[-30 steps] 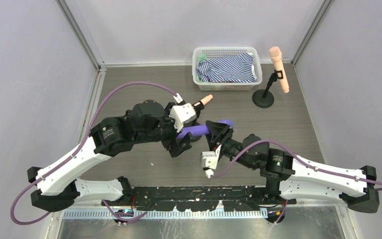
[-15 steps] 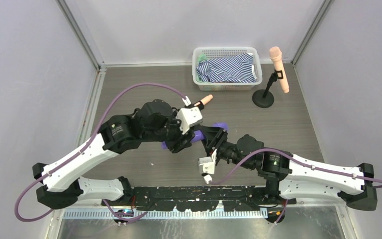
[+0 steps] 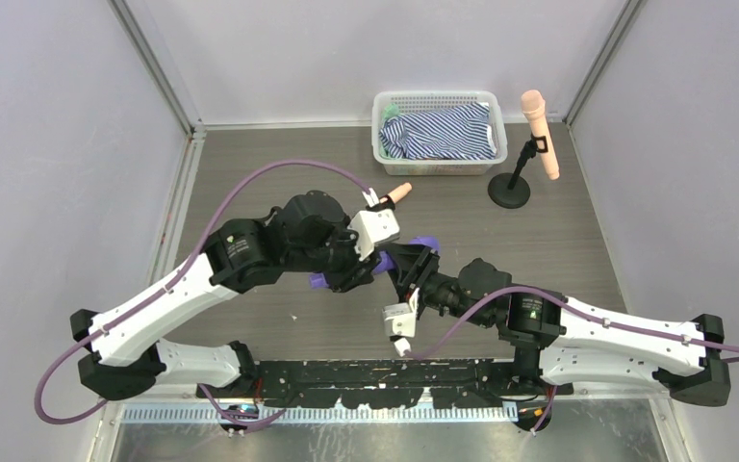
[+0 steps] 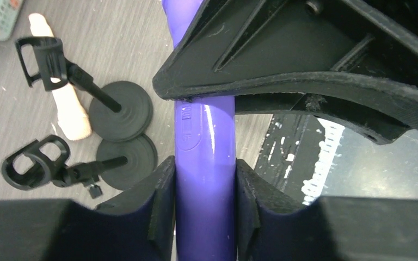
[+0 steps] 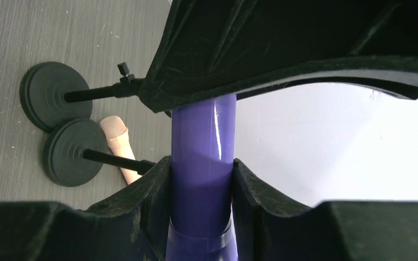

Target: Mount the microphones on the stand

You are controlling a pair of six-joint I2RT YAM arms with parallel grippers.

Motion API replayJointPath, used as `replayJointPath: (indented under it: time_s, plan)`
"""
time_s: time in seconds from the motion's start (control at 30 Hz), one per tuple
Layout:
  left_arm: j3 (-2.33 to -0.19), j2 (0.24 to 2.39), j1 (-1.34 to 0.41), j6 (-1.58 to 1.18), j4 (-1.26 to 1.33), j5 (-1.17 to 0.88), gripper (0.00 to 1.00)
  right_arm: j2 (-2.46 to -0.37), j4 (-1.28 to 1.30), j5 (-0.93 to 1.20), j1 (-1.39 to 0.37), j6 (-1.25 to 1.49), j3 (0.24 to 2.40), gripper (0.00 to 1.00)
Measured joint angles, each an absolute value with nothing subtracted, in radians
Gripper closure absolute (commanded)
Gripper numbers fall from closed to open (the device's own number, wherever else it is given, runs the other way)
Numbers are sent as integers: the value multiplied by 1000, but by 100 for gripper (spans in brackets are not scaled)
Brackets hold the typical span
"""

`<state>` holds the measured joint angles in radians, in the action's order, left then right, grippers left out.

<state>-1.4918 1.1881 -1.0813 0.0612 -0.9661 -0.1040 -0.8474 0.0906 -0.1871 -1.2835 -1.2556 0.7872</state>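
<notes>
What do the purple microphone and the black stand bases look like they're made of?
The purple microphone is likely smooth, glossy plastic: bright highlight streaks run along its handle. The black stand bases are matte with concentric ridges; moulded plastic or coated metal, the look cannot settle which.

Top external: high over the near edge, looking down the table [image 3: 577, 241];
Left wrist: jammed close on the purple microphone [image 4: 204, 163];
Right wrist: same purple microphone, equally close, opposite end
</notes>
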Motion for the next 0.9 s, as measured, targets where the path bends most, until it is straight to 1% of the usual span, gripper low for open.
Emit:
replayJointPath:
  time_s: [0.07, 0.1, 0.13, 0.2, 0.27, 0.33, 0.43, 0.57, 0.6, 0.67, 0.9]
  plan:
    - [-1492, 1188, -1080, 63, -970, -105, 92, -849, 92, -188, -1283, -1253, 789, 91]
    - [-1491, 1188, -1079, 67, -971, -107, 99, -849, 90, -189, -1283, -1252, 789, 89]
    - [-1491, 1188, -1078, 68, -971, -106, 100, -850, 90, -189, -1283, -1251, 789, 87]
    - [-1487, 1188, -1078, 61, -970, -107, 100, -850, 92, -189, -1284, -1246, 789, 78]
    - [-1481, 1187, -1078, 60, -966, -106, 100, -850, 96, -189, -1284, -1242, 789, 65]
    - [-1475, 1187, -1078, 60, -961, -105, 100, -849, 99, -192, -1284, -1234, 788, 56]
    - [-1464, 1183, -1076, 55, -949, -100, 100, -847, 104, -196, -1284, -1218, 786, 45]
    - [-1425, 1163, -1073, 42, -918, -87, 99, -822, 103, -207, -1284, -1174, 785, 33]
    - [-1411, 1153, -1071, 36, -906, -80, 100, -814, 102, -208, -1284, -1165, 785, 30]
    - [-1386, 1134, -1068, 29, -890, -62, 100, -795, 103, -210, -1284, -1145, 785, 28]
    - [-1283, 1058, -1058, -9, -850, 43, 100, -686, 81, -238, -1284, -1064, 768, 28]
